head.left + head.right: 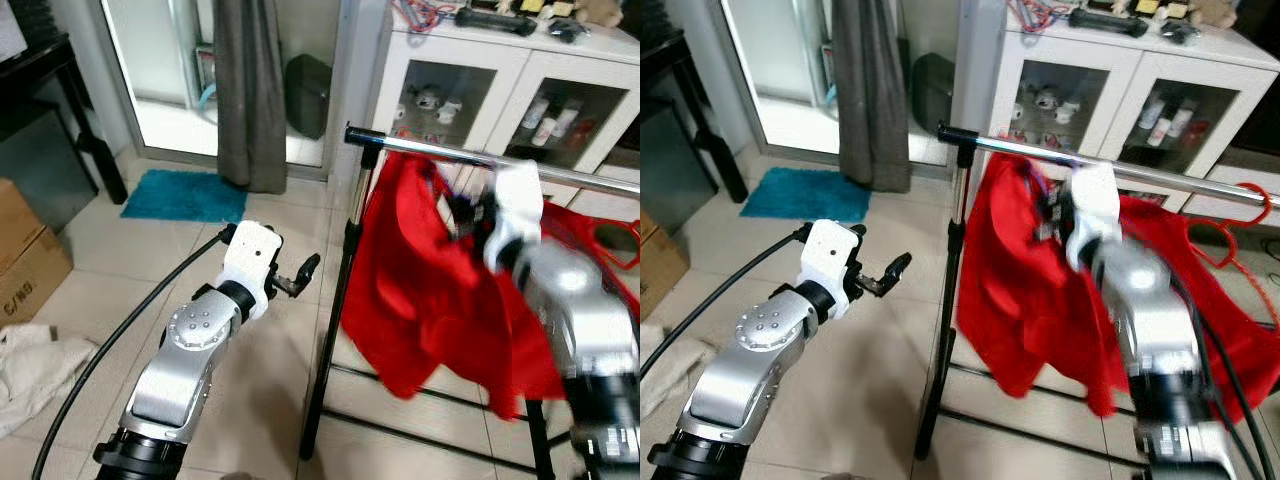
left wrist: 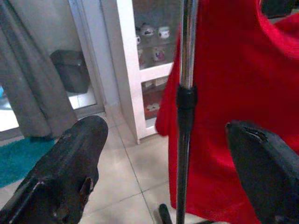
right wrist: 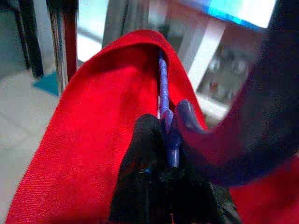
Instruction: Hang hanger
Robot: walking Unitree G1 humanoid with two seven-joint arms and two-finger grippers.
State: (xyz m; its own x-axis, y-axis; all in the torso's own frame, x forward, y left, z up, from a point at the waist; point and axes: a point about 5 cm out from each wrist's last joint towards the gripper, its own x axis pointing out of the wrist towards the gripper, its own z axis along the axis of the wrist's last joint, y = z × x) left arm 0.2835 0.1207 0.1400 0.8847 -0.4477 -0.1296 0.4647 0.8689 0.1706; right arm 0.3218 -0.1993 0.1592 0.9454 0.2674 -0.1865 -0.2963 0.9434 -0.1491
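Head cameras show you the right gripper (image 1: 1055,215) raised to the chrome rail (image 1: 1160,172), carrying the red garment (image 1: 1030,290) up where its hanger can hook on. Your left gripper (image 1: 300,275) waits beside the rack's upright (image 1: 340,300), holding nothing. Its wrist view shows both fingers (image 2: 70,172) spread wide, with that post visible beyond them. Your right wrist view shows the fingers clamped on the blue hanger (image 3: 163,100) inside the red collar.
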